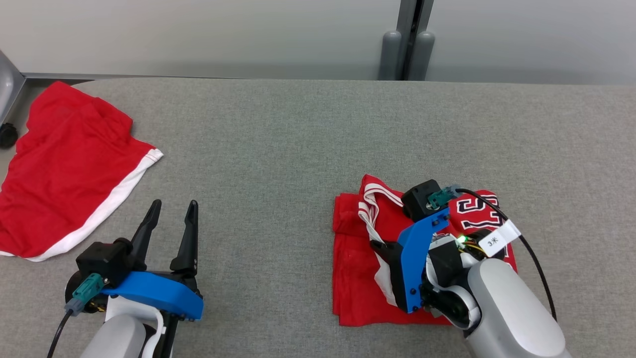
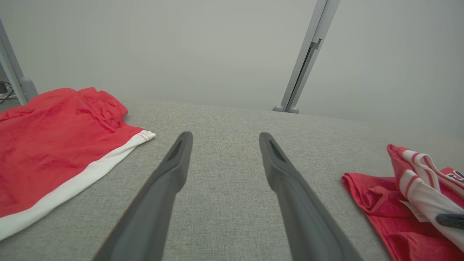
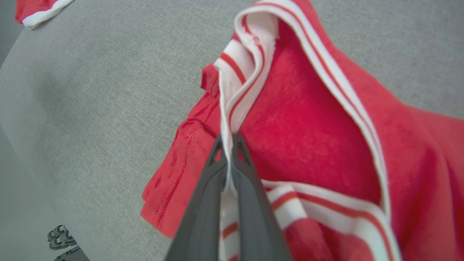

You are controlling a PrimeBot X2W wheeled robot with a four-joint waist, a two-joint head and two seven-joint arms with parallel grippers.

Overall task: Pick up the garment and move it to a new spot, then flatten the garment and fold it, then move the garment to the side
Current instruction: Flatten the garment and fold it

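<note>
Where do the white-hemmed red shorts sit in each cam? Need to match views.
Head view: shorts at the far left, upper half.
Left wrist view: shorts along the left edge.
Right wrist view: shorts, a sliver in the top left corner.
Shared landmark: the striped-trim red jersey, across bare grey tabletop from them.

— Any writing legible in this frame?
— A white paper tag (image 1: 498, 242) on the black cable (image 1: 541, 278) reads "3米". Toward the grey cloth table's (image 1: 298, 149) front right edge, the folded red jersey (image 1: 357, 278) carries navy, white-edged block letters, partly hidden and unreadable.
</note>
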